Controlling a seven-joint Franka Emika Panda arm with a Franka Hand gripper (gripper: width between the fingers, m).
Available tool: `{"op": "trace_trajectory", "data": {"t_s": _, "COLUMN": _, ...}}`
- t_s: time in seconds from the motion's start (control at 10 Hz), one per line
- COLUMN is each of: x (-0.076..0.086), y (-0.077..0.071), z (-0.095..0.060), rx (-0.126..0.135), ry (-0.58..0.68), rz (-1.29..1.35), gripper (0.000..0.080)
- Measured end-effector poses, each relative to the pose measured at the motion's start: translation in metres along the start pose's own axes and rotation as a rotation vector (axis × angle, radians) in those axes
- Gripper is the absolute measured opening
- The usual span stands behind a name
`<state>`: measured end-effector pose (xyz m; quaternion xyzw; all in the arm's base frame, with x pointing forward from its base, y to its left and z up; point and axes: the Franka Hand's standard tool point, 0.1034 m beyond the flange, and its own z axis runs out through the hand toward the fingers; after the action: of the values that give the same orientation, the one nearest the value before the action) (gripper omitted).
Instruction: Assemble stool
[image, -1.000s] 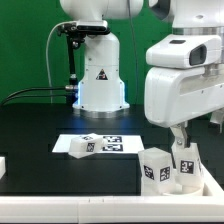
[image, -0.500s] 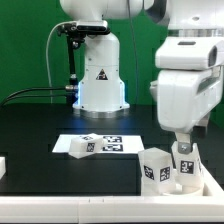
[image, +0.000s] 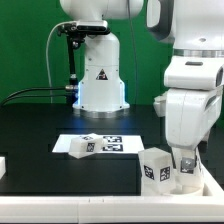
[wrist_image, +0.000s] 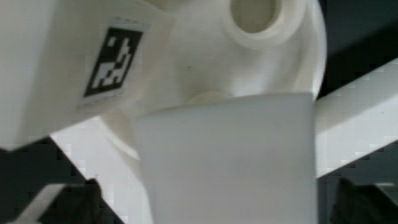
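**Change.** Compared with one second earlier, the tool (image: 182, 157) sits lower. Its housing now covers the top of the second leg (image: 187, 167), which the fingers already partly hid before. The legs, the seat and the marker board (image: 120, 147) keep their places. Judgement: the arm is closing on the second leg, either to grasp it or to turn it into the seat, so the step in hand is leg fitting, not transport.

**Tool state.** The gripper is open; whether the fingers are moving cannot be told. The exterior view shows one finger below the housing. The wrist view is filled by white plastic too close to read, showing a tag (wrist_image: 116, 58), a round hole (wrist_image: 267, 15) and the open fingers on either side of a leg.

**Count.**
- Legs: three. The first leg (image: 155, 167) and the second leg stand upright side by side at the exterior view's lower right. The third leg (image: 82, 146) lies at the marker board's end toward the exterior view's left.
- Seat (image: 172, 188): one, seen as a pale edge under the two upright legs, and with its top and a round hole in the wrist view.
- White piece (image: 2, 165) at the exterior view's left edge: one, unidentified.
- The upright legs rest on the seat, the third leg on the marker board, the others on the black surface (image: 40, 125)
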<state>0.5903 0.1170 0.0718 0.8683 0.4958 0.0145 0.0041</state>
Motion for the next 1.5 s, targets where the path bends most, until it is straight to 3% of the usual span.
{"op": "trace_trajectory", "data": {"t_s": 0.1, "x": 0.0001, "y": -0.0001, "z": 0.0001, "rx": 0.001, "ry": 0.001, "rz": 0.069, "gripper": 0.0521}}
{"op": "trace_trajectory", "data": {"t_s": 0.2, "x": 0.0000, "y": -0.0001, "z": 0.0002, "rx": 0.001, "ry": 0.001, "rz": 0.162, "gripper": 0.0382}}
{"op": "trace_trajectory", "data": {"t_s": 0.3, "x": -0.0001, "y": -0.0001, "z": 0.0003, "rx": 0.001, "ry": 0.000, "rz": 0.222, "gripper": 0.0340}}
{"op": "trace_trajectory", "data": {"t_s": 0.7, "x": 0.0026, "y": 0.0015, "z": -0.0014, "rx": -0.001, "ry": 0.010, "rz": 0.637, "gripper": 0.0340}}
{"op": "trace_trajectory", "data": {"t_s": 1.0, "x": 0.0011, "y": 0.0039, "z": -0.0021, "rx": 0.072, "ry": 0.039, "rz": 1.136, "gripper": 0.0340}}
{"op": "trace_trajectory", "data": {"t_s": 1.5, "x": 0.0007, "y": 0.0035, "z": -0.0011, "rx": 0.082, "ry": 0.028, "rz": 1.429, "gripper": 0.0340}}
